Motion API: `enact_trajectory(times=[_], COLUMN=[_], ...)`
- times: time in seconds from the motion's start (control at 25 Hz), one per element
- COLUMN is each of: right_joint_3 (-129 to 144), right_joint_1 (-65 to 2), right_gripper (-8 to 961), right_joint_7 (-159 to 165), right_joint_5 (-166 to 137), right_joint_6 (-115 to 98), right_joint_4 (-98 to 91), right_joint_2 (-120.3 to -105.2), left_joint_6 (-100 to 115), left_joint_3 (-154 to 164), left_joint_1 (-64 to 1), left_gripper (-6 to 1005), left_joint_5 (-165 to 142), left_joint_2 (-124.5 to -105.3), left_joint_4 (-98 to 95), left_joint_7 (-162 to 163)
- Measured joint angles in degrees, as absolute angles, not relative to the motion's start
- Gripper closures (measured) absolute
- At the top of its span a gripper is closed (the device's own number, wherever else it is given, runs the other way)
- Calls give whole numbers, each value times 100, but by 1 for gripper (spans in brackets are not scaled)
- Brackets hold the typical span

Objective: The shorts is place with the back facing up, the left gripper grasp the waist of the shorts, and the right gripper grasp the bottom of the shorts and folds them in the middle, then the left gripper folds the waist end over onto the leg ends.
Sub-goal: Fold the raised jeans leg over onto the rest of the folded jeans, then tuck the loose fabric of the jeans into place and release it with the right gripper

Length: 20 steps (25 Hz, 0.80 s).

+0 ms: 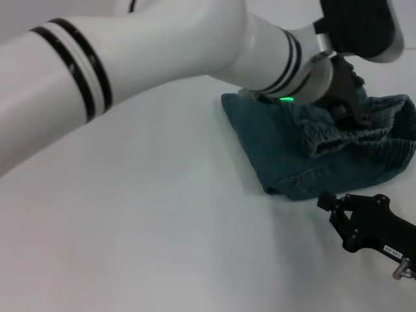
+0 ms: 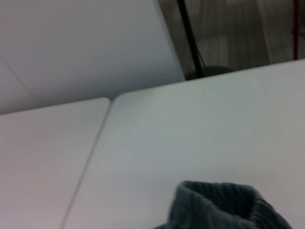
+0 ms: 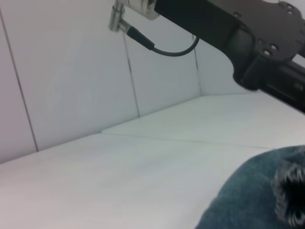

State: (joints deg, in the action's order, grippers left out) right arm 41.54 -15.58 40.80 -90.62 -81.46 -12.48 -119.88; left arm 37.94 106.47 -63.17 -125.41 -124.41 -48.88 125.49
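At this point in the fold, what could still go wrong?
The left gripper sits down on the ruffled waistband of the shorts; lifting away could drag the bunched fabric and undo the fold. The stack looks rumpled, so it may slump. The right gripper rests beside the near edge and could snag it.

The left arm point(image 1: 162, 58) reached across, its gripper point(image 1: 354, 110) pointing down, fingers closed. The right gripper point(image 1: 328, 205) lay low, fingers nearly closed.
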Motion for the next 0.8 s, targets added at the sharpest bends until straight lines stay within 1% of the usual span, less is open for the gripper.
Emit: enact_trajectory(times=[0.12, 0.24, 0.32, 0.44, 0.52, 0.64, 0.8], right_joint_3=[4187, 4215, 4232, 4231, 4234, 4269, 4446], right_joint_1=[-1577, -1512, -1368, -1116, -986, -876, -778], right_gripper=[910, 907, 905, 902, 900, 897, 856], right_joint_7=[4087, 4227, 4529, 5353, 6004, 6802, 7958], right_joint_5=[-9075, -9086, -9107, -9216, -9489, -9976, -10387], right_joint_6=[-8294, -8578, -8828, -9088, -9125, -9147, -9197], right_joint_4=[-1321, -1684, -2228, -3306, -4182, -5422, -6949], right_joint_2=[-11976, -11962, -11975, -12004, -12025, -12054, -12069], left_joint_6=[3814, 3817, 3875, 4043, 4220, 4661, 5524], left_joint_3=[10207, 9899, 9733, 9450, 9165, 8687, 7790], left_joint_1=[-5673, -4793, -4099, -3405, -3012, -2656, -2401], left_gripper=[478, 358, 267, 131, 118, 97, 77], left_joint_5=[-12486, -12261, -11900, -11307, -10812, -10131, -9237], left_joint_2=[-12436, -12454, -12457, -12459, -12460, -12462, -12463], left_joint_4=[-5453, -6223, -6654, -6899, -6869, -6635, -6016], left_joint_7=[12105, 11575, 11159, 10699, 10317, 9664, 8719])
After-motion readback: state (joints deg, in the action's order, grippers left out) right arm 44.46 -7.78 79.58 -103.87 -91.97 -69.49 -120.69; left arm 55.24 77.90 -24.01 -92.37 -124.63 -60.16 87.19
